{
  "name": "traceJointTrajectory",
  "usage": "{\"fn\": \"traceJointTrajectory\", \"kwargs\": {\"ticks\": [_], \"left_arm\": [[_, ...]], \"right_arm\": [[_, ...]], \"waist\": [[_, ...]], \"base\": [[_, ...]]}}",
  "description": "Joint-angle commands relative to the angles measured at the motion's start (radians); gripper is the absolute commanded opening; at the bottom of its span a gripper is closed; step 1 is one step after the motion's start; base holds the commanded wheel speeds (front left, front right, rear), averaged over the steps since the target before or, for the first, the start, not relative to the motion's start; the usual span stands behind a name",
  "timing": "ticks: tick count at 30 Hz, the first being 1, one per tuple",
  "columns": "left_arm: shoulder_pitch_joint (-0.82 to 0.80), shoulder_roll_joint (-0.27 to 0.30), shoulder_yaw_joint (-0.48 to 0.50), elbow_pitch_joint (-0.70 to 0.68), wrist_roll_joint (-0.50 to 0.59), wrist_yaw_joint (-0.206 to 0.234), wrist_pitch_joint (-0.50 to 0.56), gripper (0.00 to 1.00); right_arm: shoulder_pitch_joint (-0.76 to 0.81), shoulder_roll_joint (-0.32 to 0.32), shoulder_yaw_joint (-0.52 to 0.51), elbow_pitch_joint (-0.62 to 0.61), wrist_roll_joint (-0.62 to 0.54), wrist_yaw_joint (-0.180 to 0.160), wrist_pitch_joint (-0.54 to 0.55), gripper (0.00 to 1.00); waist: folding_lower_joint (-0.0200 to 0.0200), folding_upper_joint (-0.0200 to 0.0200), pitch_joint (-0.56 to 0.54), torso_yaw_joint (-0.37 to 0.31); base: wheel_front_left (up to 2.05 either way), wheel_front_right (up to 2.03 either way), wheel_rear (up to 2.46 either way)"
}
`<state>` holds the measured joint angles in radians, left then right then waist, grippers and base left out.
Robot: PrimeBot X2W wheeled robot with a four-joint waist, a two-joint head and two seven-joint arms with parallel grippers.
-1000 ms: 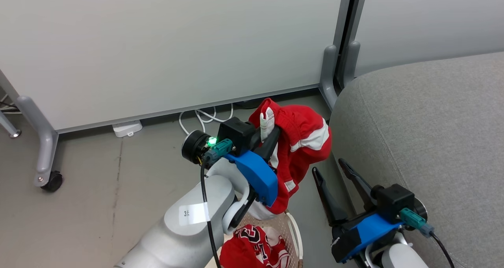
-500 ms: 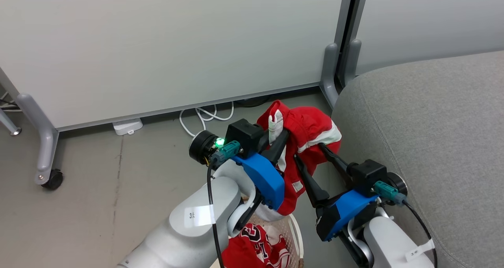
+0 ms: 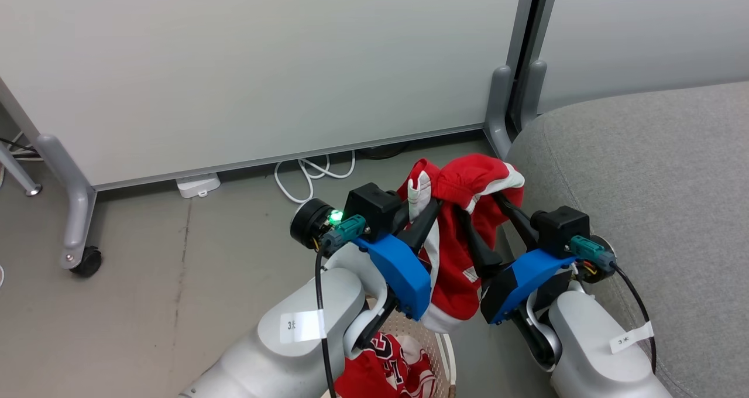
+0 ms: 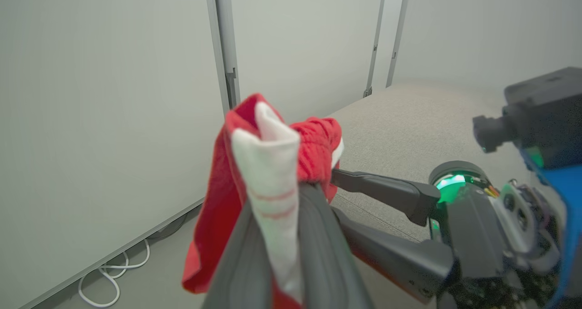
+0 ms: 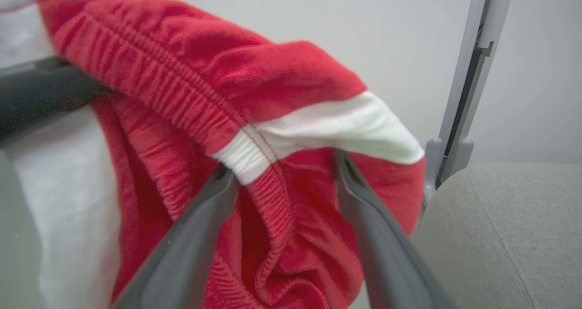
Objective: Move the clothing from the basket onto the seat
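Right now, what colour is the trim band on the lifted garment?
White trim band on the red garment; clearest in the right wrist view.

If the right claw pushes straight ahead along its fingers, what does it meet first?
The red garment hanging from the shut left claw. The right claw, open, straddles its gathered waistband, so fabric comes first, probably almost at once.

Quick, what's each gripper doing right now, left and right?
Left gripper: shut on the red garment, holding it up above the basket.
Right gripper: open, jaws straddling the same garment, not closed on it.
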<state>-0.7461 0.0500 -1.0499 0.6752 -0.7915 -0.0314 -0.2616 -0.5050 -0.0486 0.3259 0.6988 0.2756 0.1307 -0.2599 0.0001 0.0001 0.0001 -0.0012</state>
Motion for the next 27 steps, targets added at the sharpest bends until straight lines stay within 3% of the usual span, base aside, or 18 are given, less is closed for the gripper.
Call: {"fn": "traceJointTrajectory", "kwargs": {"ticks": [1, 9, 18, 19, 20, 21, 22, 27], "left_arm": [[-0.008, 0.001, -0.007, -0.004, -0.006, 0.004, -0.005, 0.0], [-0.022, 0.001, -0.029, -0.015, -0.024, 0.007, -0.005, 0.0], [-0.033, 0.001, -0.048, -0.02, -0.034, 0.005, -0.005, 0.0], [-0.033, 0.001, -0.049, -0.019, -0.033, 0.005, -0.005, 0.0], [-0.034, 0.001, -0.049, -0.018, -0.034, 0.005, -0.005, 0.0], [-0.034, 0.001, -0.049, -0.017, -0.035, 0.006, -0.005, 0.0], [-0.035, 0.001, -0.049, -0.016, -0.034, 0.007, -0.005, 0.0], [-0.038, 0.001, -0.034, -0.009, -0.024, 0.015, -0.005, 0.0]], "right_arm": [[-0.023, -0.003, -0.003, 0.017, -0.006, 0.0, -0.006, 1.0], [-0.06, -0.003, 0.041, 0.084, -0.008, 0.0, -0.007, 1.0], [-0.082, -0.003, 0.026, 0.07, 0.029, 0.0, -0.007, 1.0], [-0.082, -0.003, 0.028, 0.069, 0.033, 0.0, -0.007, 0.93], [-0.083, -0.003, 0.03, 0.068, 0.039, 0.0, -0.007, 0.49], [-0.083, -0.003, 0.032, 0.068, 0.045, 0.0, -0.007, 0.44], [-0.084, -0.003, 0.035, 0.066, 0.047, 0.0, -0.007, 0.0], [-0.071, -0.003, 0.049, 0.057, 0.058, 0.0, -0.007, 0.0]], "waist": [[-0.0001, -0.0001, 0.0, 0.002], [-0.0001, -0.0001, 0.003, 0.009], [-0.0001, -0.0001, 0.009, 0.019], [-0.0001, -0.0001, 0.009, 0.02], [-0.0001, -0.0001, 0.01, 0.021], [-0.0001, -0.0001, 0.01, 0.021], [-0.0001, -0.0001, 0.01, 0.021], [-0.0001, -0.0001, 0.01, 0.015]], "base": [[0.0, 0.0, 0.0], [0.0, 0.0, 0.0], [0.0, 0.0, 0.0], [0.0, 0.0, 0.0], [0.0, 0.0, 0.0], [0.0, 0.0, 0.0], [0.0, 0.0, 0.0], [0.0, 0.0, 0.0]]}}
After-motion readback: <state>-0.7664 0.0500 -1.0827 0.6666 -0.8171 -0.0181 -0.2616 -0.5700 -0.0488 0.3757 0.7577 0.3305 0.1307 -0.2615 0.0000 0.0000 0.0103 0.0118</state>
